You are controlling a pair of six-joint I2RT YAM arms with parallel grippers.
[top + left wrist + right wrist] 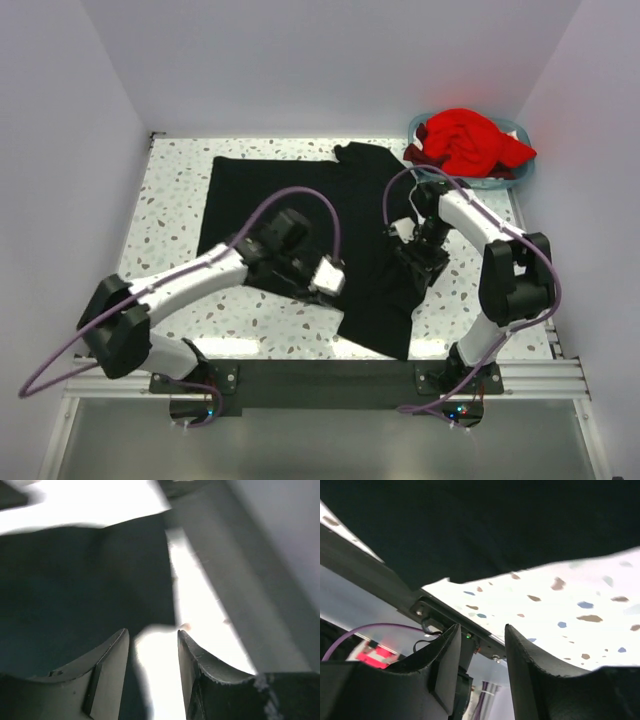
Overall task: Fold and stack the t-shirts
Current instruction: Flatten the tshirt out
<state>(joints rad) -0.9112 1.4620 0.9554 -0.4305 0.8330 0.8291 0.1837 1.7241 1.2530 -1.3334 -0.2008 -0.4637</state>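
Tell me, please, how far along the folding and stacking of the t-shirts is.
Nothing looks finished yet. In hand: the black t-shirt lies spread unevenly on the table, with the left tool and right tool both open over it, gripping nothing. The red t-shirt sits bunched in the basket. Left: fold both shirts, then stack them.

Matt black cloth, soft and lightly creased: the black t-shirt (290, 195), spread on a smooth, speckled stone-look table (170, 200) with a faint sheen. Past its far right corner, crumpled matt cloth of the red t-shirt (470, 140) in a light blue plastic basket (517, 178). Above it, glossy white plastic shells on left arm (190, 275) and right arm (470, 215); dull dark fingers, slightly rough-edged, on left claw (152, 631) and right claw (483, 626). Nearer than it, a brushed metal rail (560, 372)
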